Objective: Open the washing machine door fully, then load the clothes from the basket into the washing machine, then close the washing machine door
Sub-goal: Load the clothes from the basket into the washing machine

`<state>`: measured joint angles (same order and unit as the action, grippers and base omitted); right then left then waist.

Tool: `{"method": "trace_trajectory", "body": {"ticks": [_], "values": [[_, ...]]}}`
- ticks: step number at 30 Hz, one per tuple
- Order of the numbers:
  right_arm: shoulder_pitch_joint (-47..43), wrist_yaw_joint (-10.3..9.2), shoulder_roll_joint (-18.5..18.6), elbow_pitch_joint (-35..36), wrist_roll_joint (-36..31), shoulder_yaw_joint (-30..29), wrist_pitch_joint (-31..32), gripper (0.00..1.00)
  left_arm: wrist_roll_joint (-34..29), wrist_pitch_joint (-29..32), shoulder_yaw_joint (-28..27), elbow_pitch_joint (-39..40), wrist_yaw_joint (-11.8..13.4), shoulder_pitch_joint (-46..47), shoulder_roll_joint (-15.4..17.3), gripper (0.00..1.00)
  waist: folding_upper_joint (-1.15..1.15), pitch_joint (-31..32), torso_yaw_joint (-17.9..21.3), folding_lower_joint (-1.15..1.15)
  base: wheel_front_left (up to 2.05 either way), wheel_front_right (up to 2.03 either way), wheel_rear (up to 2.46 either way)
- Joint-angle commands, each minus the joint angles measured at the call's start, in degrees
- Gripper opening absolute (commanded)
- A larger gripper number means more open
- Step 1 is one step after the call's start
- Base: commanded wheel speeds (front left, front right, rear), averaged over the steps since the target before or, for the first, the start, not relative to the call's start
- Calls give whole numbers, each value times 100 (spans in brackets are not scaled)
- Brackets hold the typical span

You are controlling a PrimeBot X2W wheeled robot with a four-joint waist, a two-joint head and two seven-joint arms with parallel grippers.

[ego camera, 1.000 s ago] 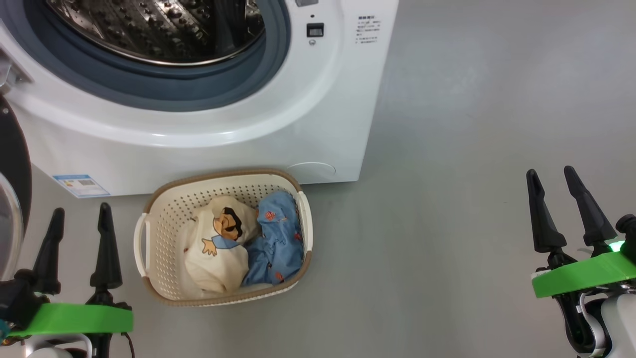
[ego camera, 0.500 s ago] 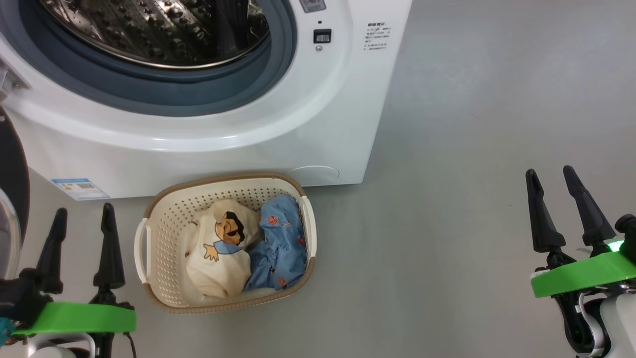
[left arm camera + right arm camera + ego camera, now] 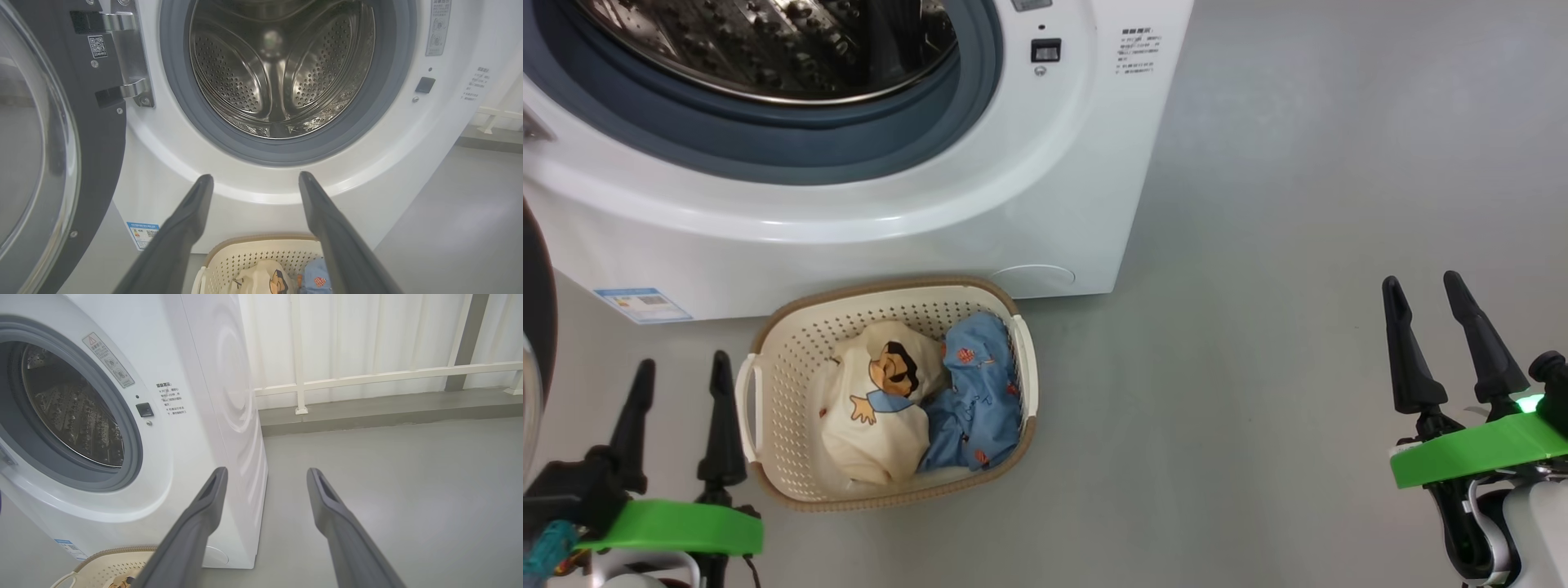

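Head view: basket (image 3: 882,287) just beside left hand (image 3: 682,361)

Both hands gape wide, empty. The basket of clothes (image 3: 874,416) sits on the floor (image 3: 1258,327) before the washing machine (image 3: 1013,204); the right hand (image 3: 1421,279) hovers well apart. The washing machine door (image 3: 102,163) stands open.

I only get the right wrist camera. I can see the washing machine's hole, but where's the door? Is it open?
Observer: Yes. In the left wrist view the black door is swung wide open on its hinge, to the left of the opening.
Operator: Is anything inside the machine?
Observer: No. The left wrist view looks straight into the steel drum, and it is empty.
Operator: What clothes do we have?
Observer: From the head view, the basket holds a cream shirt with a cartoon picture and a blue garment beside it.
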<state>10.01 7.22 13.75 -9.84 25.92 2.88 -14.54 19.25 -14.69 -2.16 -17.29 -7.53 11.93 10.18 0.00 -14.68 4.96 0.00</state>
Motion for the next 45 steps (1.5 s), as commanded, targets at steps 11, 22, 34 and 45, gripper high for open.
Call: {"method": "trace_trajectory", "body": {"ticks": [11, 22, 34, 45], "values": [[207, 26, -33, 200, 40, 80, -46, 100, -269, -30, -94, -541, 4, 337, -20, 100, 0, -354, 70, 0, 0, 0, 0], [482, 26, -190, 276, 16, 88, -46, 100, -319, -30, 115, -1469, 4, 770, -54, 100, 0, -1072, 218, 0, 0, 0, 0], [923, 26, -496, 342, -29, 236, -46, 100, -314, -30, 508, -2949, 4, 1835, 203, 100, 0, -1938, 433, 0, 0, 0, 0], [1247, 26, -701, 434, -23, 298, -46, 100, -189, -30, 769, -4370, 4, 2938, 574, 100, 0, -2656, 713, 0, 0, 0, 0]]}}
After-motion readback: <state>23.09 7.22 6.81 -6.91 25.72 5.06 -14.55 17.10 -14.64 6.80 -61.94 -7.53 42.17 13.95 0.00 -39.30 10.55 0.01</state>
